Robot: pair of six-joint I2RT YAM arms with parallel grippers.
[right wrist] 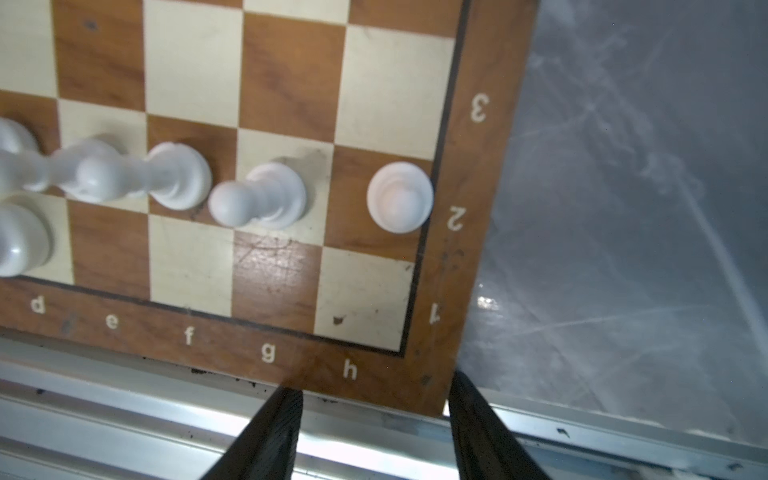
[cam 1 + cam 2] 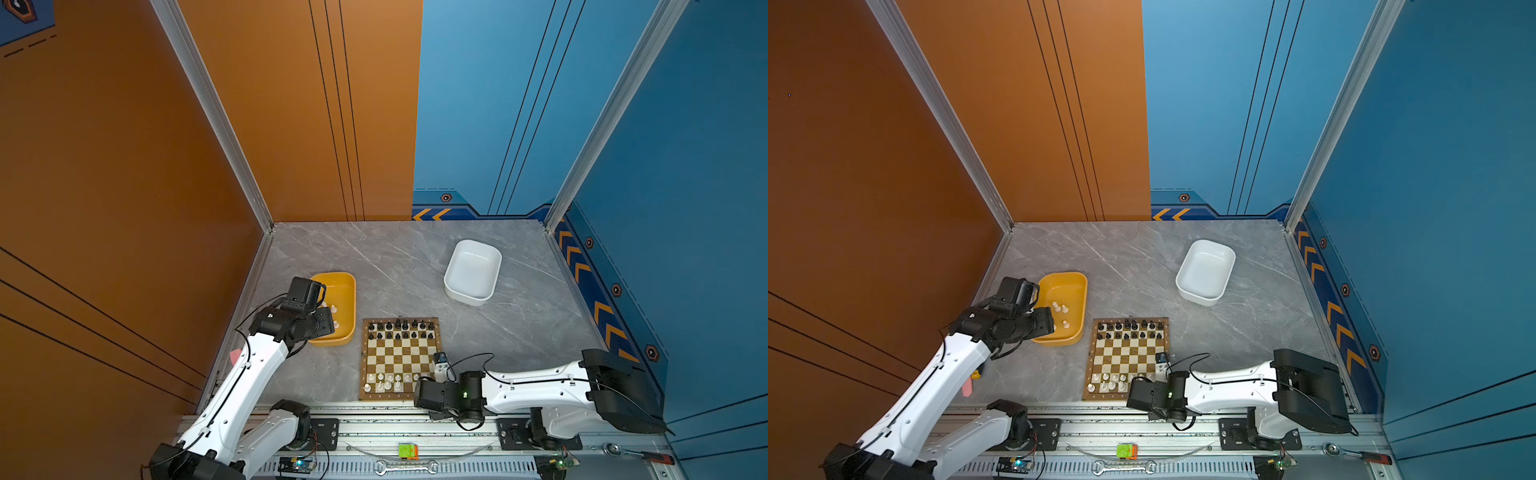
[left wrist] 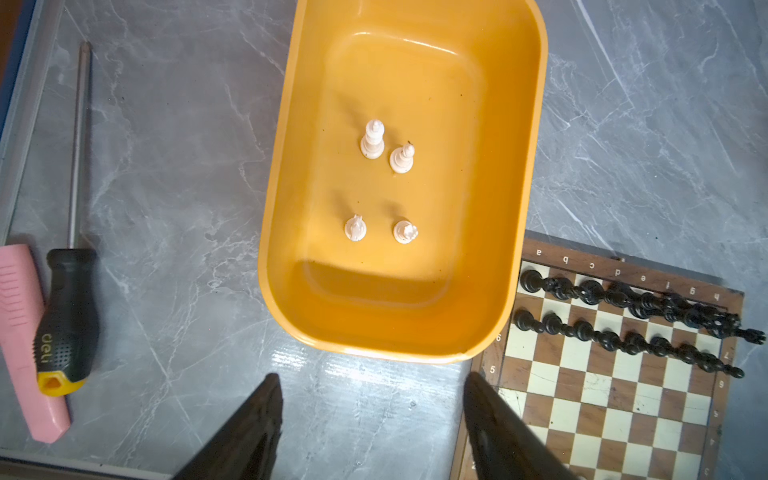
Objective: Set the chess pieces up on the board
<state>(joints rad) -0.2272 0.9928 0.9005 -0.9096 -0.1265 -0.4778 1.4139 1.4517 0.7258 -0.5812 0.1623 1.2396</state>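
On the desk: the board (image 2: 399,358) is laid by the front rail, just beside a yellow tub (image 3: 282,208); a white tub (image 2: 471,272) is set well apart.
Black pieces (image 2: 401,330): both far rows are filled.
White pieces (image 1: 399,197): pawns are stood along row 2; back squares e to h are bare; four pieces (image 3: 376,139) are left upright in the yellow tub.
Left jaws: spread, nothing held, hung just outside the yellow tub's wall.
Right jaws: spread, nothing held, poised at the board's h1 corner.
Step in hand: judged to be fetching a remaining white piece.
Next move: one piece is to be straddled and pinched without neighbours being toppled.
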